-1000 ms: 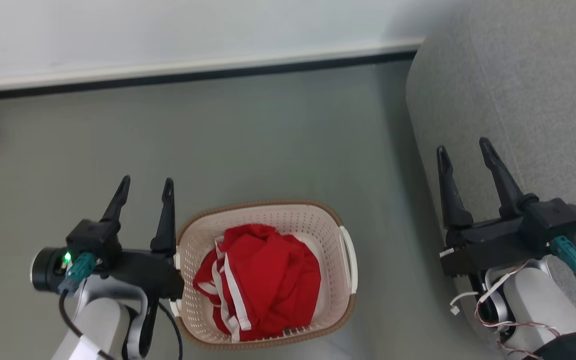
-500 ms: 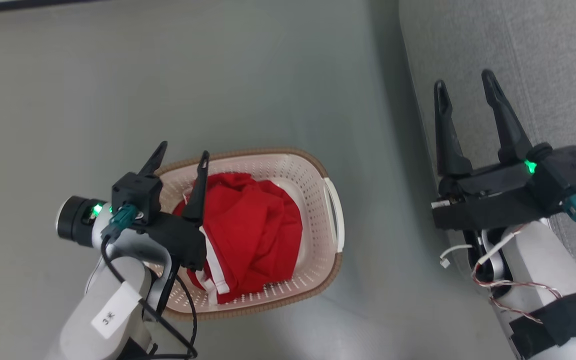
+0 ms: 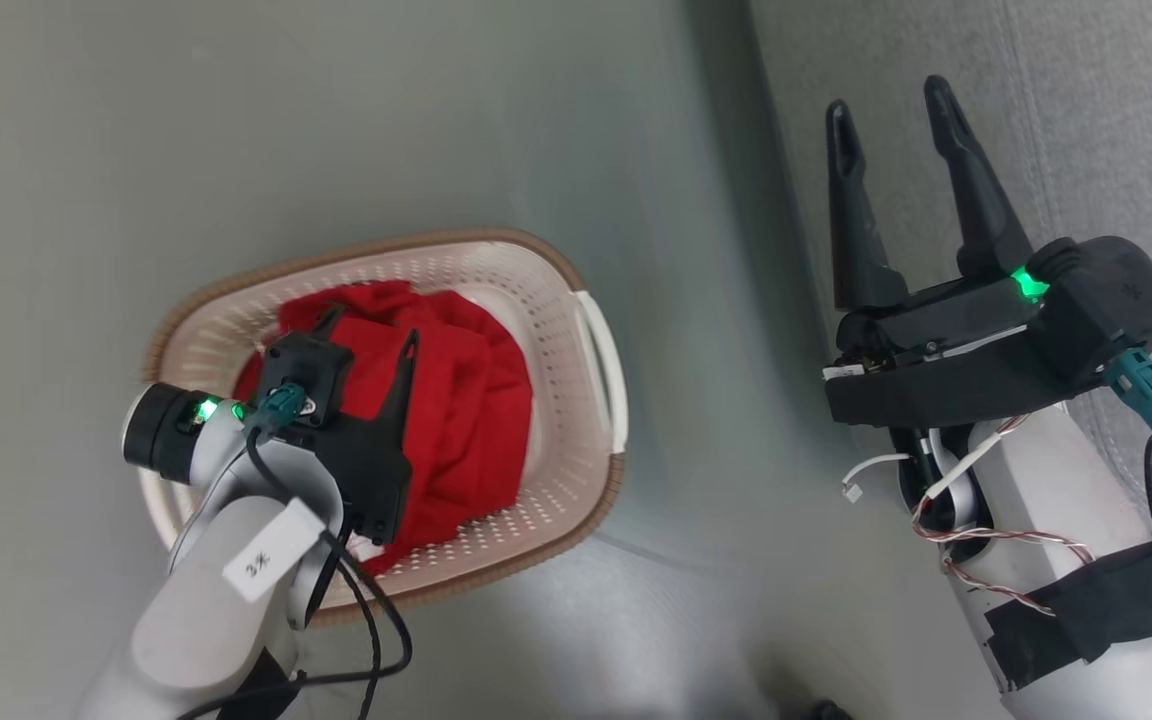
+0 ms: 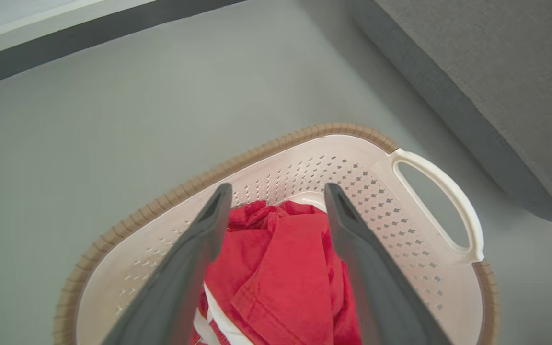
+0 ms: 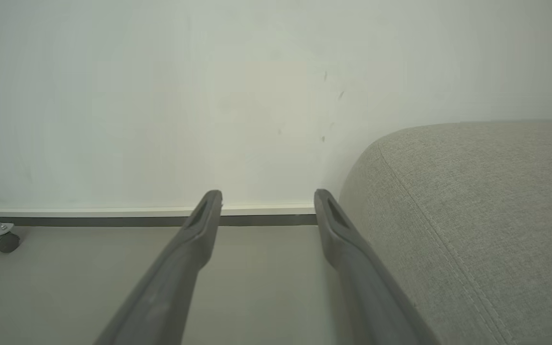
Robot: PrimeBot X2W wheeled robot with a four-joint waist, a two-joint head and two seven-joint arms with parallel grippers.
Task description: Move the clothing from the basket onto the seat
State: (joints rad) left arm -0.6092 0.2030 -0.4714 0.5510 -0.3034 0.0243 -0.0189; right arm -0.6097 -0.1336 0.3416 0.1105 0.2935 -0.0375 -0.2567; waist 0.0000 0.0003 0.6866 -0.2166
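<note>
The bright red soft clothing (image 3: 471, 400) with white stripes lies heaped inside the cream-white perforated plastic basket (image 3: 546, 300) with a brown woven-look rim, on the grey floor (image 3: 236, 120). The left pincer (image 3: 373, 328) hangs over the heap, jaws wide, holding nothing. At the basket's 3 o'clock, the right pincer (image 3: 889, 98) hovers wide and empty over the edge of the large grey fabric-upholstered seat (image 3: 1096, 120).

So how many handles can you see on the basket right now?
2: a white handle on the basket wall nearest the sofa, and part of another on the opposite wall. The left arm covers the rest of the second handle.
</note>
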